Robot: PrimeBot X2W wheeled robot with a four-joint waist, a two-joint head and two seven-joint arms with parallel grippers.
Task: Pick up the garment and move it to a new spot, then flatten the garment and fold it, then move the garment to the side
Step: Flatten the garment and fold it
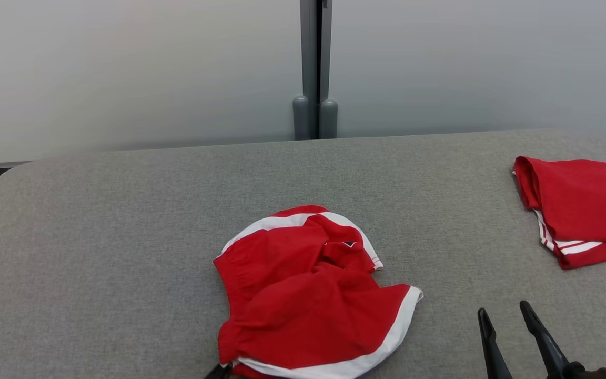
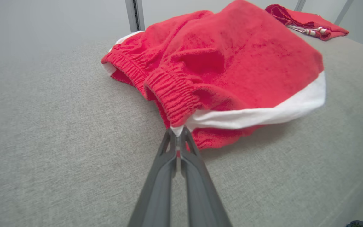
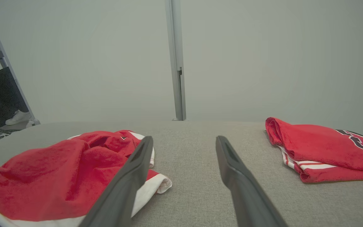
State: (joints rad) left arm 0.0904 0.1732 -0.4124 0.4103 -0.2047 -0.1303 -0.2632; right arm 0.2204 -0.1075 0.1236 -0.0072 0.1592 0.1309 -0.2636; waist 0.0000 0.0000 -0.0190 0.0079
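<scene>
Red shorts [image 1: 303, 295] with white trim lie crumpled on the grey fabric bench [image 1: 98, 237]. In the head view you find them a little below the middle, toward 6 o'clock. One white-edged leg spreads out toward 4 o'clock, and the elastic waistband runs along the side at 9 o'clock.

Your left gripper [image 2: 177, 132] is closed tight on the shorts. In the left wrist view its two fingers meet on the near corner, where the waistband joins the white trim, and a little cloth is pinched between them. The rest of the shorts rests on the bench beyond the tips.

Your right gripper [image 1: 503, 309] stands wide open and holds nothing. In the head view it is at 5 o'clock, over bare bench, just beside the shorts. I cannot tell if it touches the surface.

A folded red shirt [image 1: 582, 210] with white stripes and dark lettering lies at 3 o'clock, near the bench edge and well apart from the shorts. Behind the bench, at 12 o'clock, a grey post [image 1: 314, 68] divides the pale wall [image 1: 124, 68].
</scene>
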